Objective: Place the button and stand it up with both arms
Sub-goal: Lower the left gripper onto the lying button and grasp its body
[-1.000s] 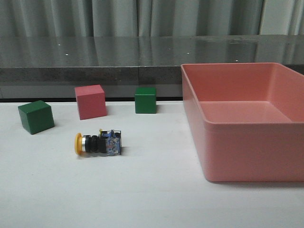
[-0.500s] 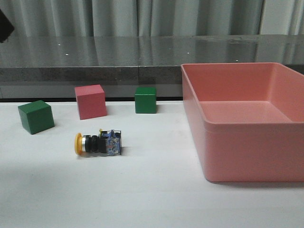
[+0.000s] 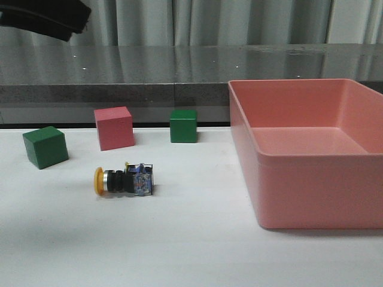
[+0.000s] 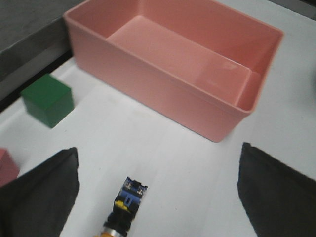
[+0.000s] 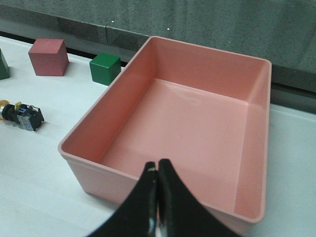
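Note:
The button (image 3: pixel 124 181) lies on its side on the white table, yellow cap to the left and blue-grey base to the right. A black part of my left arm (image 3: pixel 42 18) shows at the front view's top left corner, high above the table. In the left wrist view my left gripper (image 4: pixel 158 192) is open wide and empty, its fingers (image 4: pixel 39 192) far apart, with the button (image 4: pixel 126 205) on the table below between them. My right gripper (image 5: pixel 157 170) is shut and empty, above the near wall of the pink bin (image 5: pixel 94 173). The button (image 5: pixel 22 114) lies far to its left.
A large pink bin (image 3: pixel 311 191) stands on the right of the table and also shows in the left wrist view (image 4: pixel 148 79). A green cube (image 3: pixel 45 146), a pink cube (image 3: pixel 114 127) and a second green cube (image 3: pixel 183 125) stand behind the button. A dark ledge runs along the back.
The left arm has come into the front view at the top left and reaches further right than before. The button and cubes have not moved.

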